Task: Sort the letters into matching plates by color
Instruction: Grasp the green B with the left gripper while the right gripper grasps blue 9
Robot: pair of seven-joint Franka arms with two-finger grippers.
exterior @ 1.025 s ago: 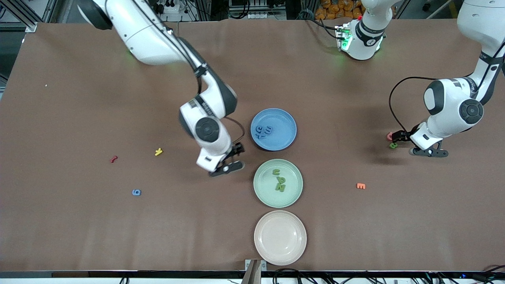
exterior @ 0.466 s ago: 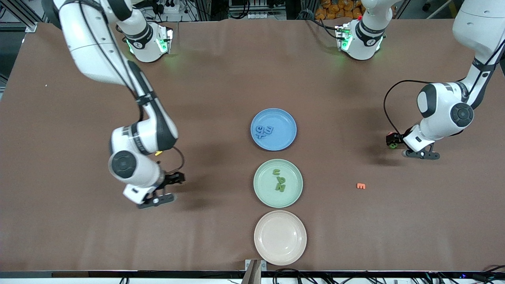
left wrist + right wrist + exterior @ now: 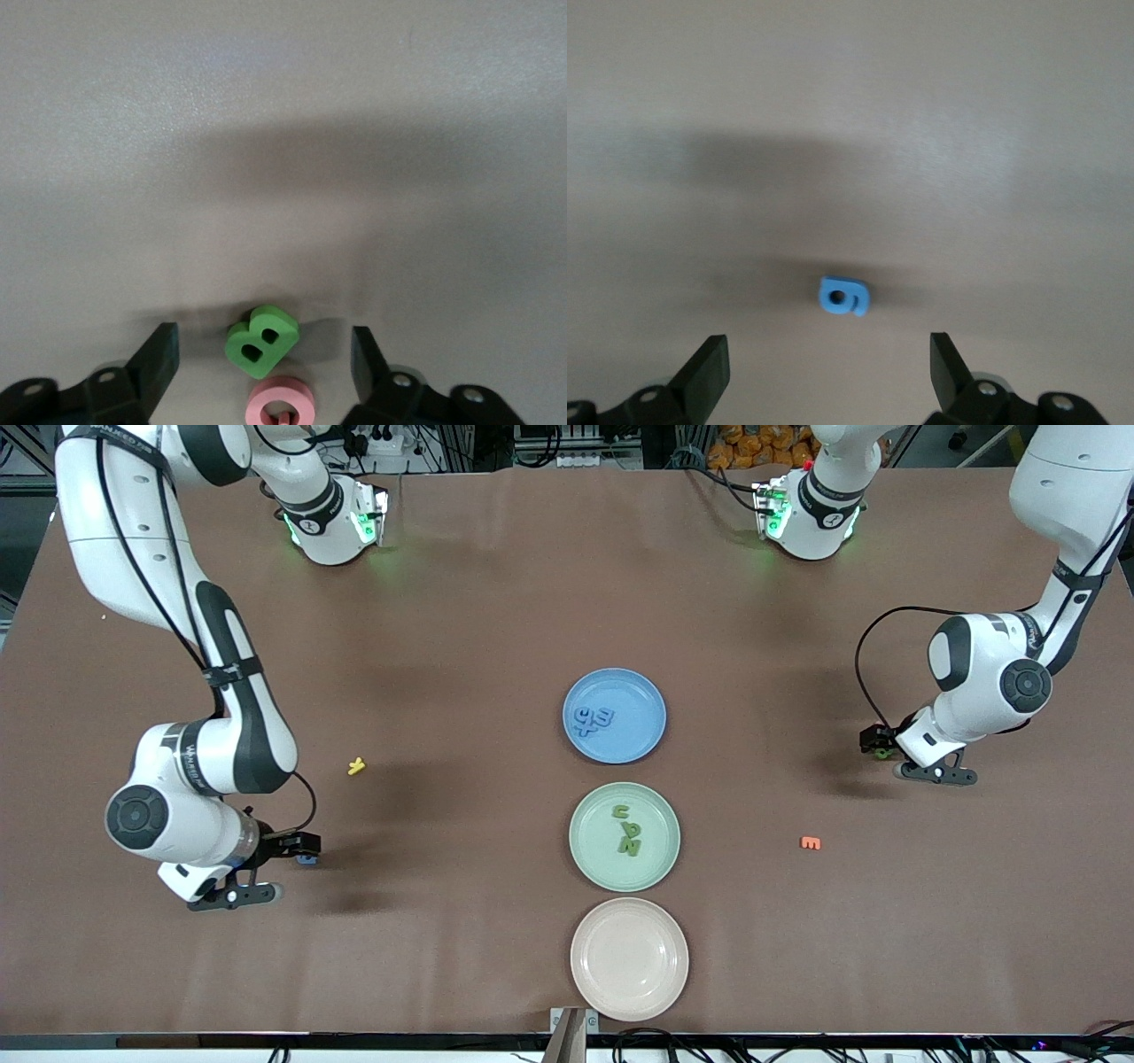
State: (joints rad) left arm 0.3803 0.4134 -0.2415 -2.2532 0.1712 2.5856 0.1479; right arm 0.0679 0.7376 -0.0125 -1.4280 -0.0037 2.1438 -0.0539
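right gripper (image 3: 270, 865) is held low over a blue letter (image 3: 843, 297) at the right arm's end of the table, fingers spread and empty. left gripper (image 3: 264, 363) is held wide apart around a green letter (image 3: 260, 341) — nothing is clamped — with a pink letter (image 3: 279, 404) touching it. beige plate (image 3: 629, 1005), green plate (image 3: 589, 868) and blue plate (image 3: 638, 691) are lined up mid-table, nearest to farthest.

We read a green letter B (image 3: 262, 343) on the bench, touching a pink letter (image 3: 278, 405) whose character we cannot tell. An orange letter m (image 3: 810, 842) lies apart. A green N (image 3: 630, 847) sits in the mint plate (image 3: 660, 868). The blue piece (image 3: 844, 297) reads as 6 or 9.
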